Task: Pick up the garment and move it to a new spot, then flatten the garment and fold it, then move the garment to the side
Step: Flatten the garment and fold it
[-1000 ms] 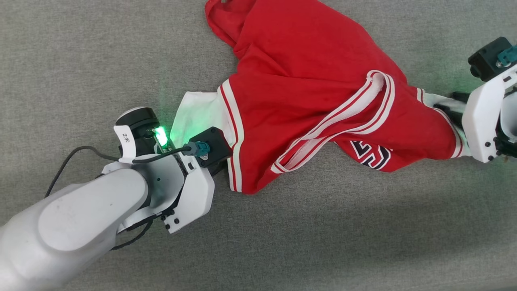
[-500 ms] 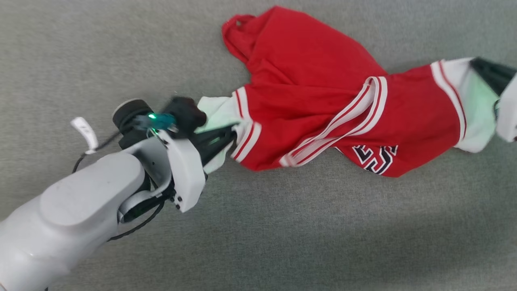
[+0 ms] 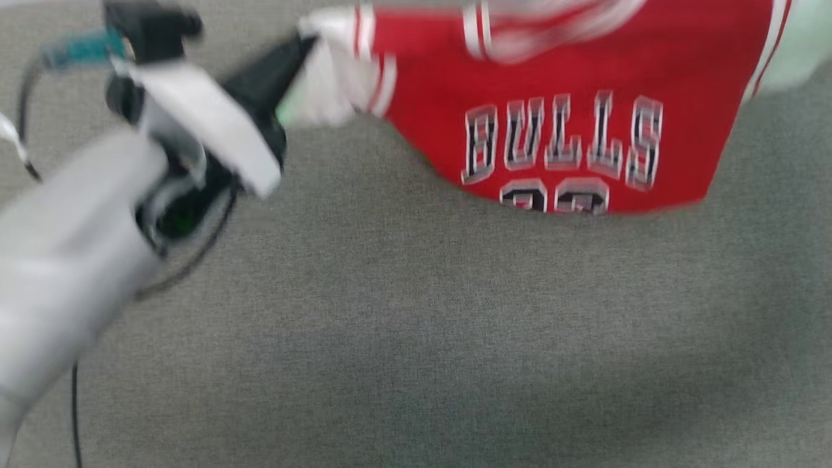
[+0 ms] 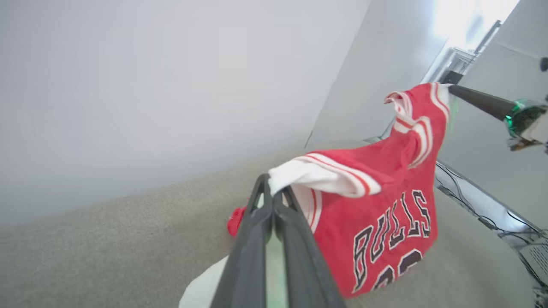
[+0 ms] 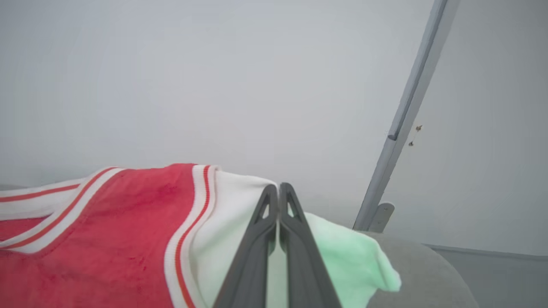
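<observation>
Garment: a bright red soft jersey shirt with white sleeve ends and thin double white stripe trim, hanging stretched between the two grippers above the surface. Its chest faces the head camera with black, white-edged letters reading BULLS, and below them a number cut off by the lower edge. That lower edge reaches down to the surface, but the blur in the head view hides whether it rests there. In the left wrist view a small red part of the cloth lies on the surface behind the fingers.

Beneath it spreads a grey felt-like surface. A plain pale wall rises behind it. The pale rounded left forearm comes in from the lower left of the head view, blurred.

The left gripper has its two long dark fingers pressed together on one white sleeve end, which bunches over the fingertips. The right gripper is likewise pinched tight on the other white sleeve end, the cloth draped to both sides of the fingers and tinted green on the right. In the left wrist view the right gripper's dark fingers hold the far sleeve end up higher, so the jersey slopes down from there.

A grey metal pole leans up the wall in the right wrist view. A thin black cable loops beside the left wrist. A small green light glows at the base of the right gripper's fingers.
</observation>
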